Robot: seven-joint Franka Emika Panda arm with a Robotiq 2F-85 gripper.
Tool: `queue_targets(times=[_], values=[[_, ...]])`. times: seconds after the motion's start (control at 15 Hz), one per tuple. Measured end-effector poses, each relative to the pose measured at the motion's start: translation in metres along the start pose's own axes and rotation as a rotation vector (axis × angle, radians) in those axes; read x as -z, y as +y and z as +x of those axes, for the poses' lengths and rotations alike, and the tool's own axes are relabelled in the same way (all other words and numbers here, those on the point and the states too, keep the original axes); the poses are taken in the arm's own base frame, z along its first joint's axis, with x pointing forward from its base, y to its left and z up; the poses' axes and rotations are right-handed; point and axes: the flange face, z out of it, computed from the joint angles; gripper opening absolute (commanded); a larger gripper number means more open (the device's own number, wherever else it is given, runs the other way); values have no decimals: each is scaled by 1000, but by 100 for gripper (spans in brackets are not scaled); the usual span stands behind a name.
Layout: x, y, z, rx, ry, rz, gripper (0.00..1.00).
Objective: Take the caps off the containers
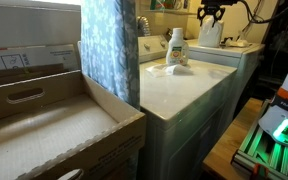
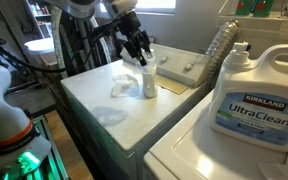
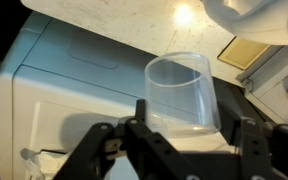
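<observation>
**Pincer (image 2: pixel 142 57) set astride the first cap (image 3: pixel 184 90), over the white surface (image 2: pixel 89 105)**

In the wrist view the translucent cap stands upright between the two fingers, which sit close against its walls. They are already pinching it, and it is not seated on a neck. In an exterior view the tilted pincer hangs clear of the smaller bottle (image 2: pixel 150 82). The larger jug (image 2: pixel 249 100) stands well apart with its own top (image 2: pixel 242 48) on. The step in hand looks like holding the loose cap in the air.
</observation>
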Motion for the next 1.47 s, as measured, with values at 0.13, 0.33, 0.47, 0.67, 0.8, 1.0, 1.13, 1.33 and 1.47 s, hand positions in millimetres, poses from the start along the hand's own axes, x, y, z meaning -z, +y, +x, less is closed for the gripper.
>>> queue_targets(times=[0.13, 0.33, 0.47, 0.67, 0.8, 1.0, 1.13, 1.33, 1.47], values=[[-3, -15, -15, 96, -9, 5, 44], [-24, -34, -58, 203, -44, 4, 44], [-43, -33, -84, 237, -75, -23, 44], [-67, -20, -113, 251, -91, -78, 44], [-82, -7, -128, 242, -93, -118, 44], [-99, 8, -148, 215, -90, -148, 44], [-106, 15, -156, 188, -80, -163, 44], [-112, 20, -161, 162, -35, -162, 44], [-113, 16, -164, 142, -22, -115, 44]])
